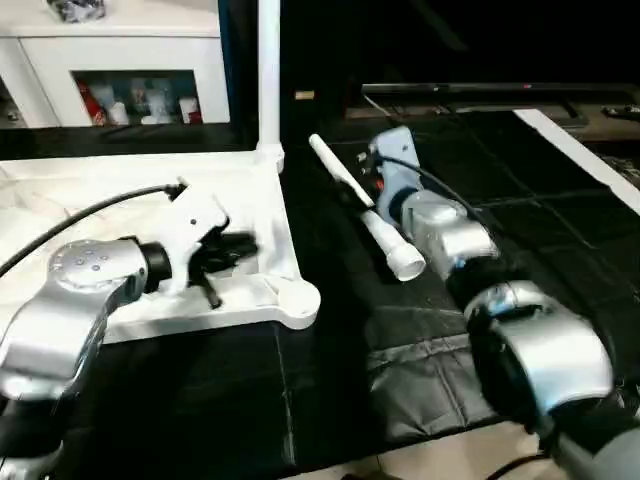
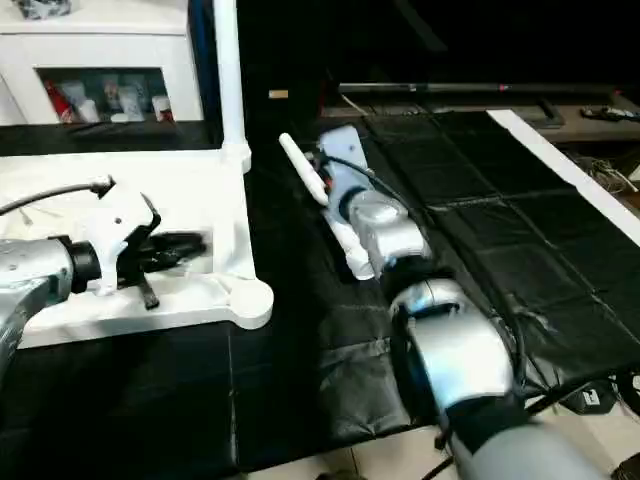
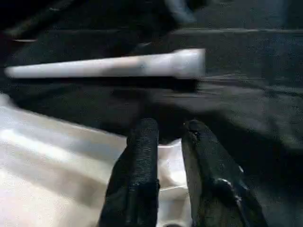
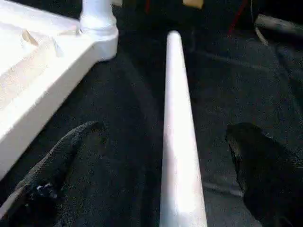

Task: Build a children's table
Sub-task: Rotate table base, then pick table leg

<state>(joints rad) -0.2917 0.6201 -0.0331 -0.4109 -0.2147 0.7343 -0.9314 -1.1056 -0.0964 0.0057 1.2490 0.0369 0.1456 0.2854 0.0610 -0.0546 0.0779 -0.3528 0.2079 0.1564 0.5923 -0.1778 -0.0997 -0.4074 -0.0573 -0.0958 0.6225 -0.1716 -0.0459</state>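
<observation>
The right gripper (image 4: 156, 175) straddles the loose leg (image 1: 365, 212), its jaws spread wide with one finger on each side of the shaft and no contact visible. The leg lies flat on the black mat (image 1: 480, 240), long axis running away from the robot in line with the right forearm, thick socket end nearest and thin tip farthest. This is the governing relation: judged from the alignment, the right arm is the nearer one and needs only to close across the shaft.

The left gripper (image 1: 225, 252) hovers over the table top (image 1: 120, 200), near its closest corner socket (image 1: 300, 300). Its jaws stand slightly apart and hold nothing. From the left wrist the leg appears crosswise, beyond the top's edge, well apart from these jaws.

The table top lies underside up on the mat, just left of the loose leg. At its far corner a fitted leg (image 1: 268, 70) stands upright. That upright leg sits near the loose leg's tip and could obstruct a swing. A white cabinet (image 1: 120, 50) stands behind.
</observation>
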